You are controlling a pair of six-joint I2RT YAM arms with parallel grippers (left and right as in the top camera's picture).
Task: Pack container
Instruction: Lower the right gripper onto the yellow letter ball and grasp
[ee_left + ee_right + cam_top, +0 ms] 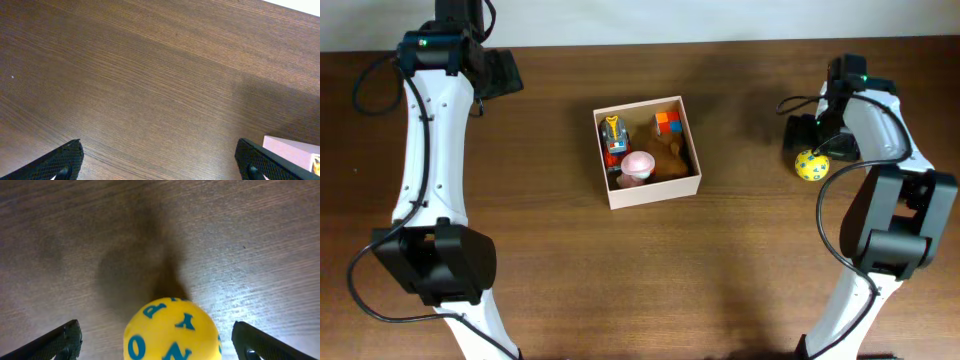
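The container (655, 190), a square white-walled box with a tan inside, sits mid-table and holds several small toys: an orange and blue cube (668, 122), a pink toy (638, 165) and a brown one (672, 152). A yellow ball (811, 165) with blue letters lies on the table at the right. My right gripper (810, 138) hangs over it, open. In the right wrist view the ball (170, 330) lies between the spread fingers (65, 340) of that gripper (157, 341), with a gap on each side. My left gripper (500, 72) is open at the far left, holding nothing.
In the left wrist view my left gripper (160, 162) looks down on bare brown wood, and a corner of the container (295, 150) shows at the lower right. Both arm bases stand near the front edge, left (435, 262) and right (895, 230).
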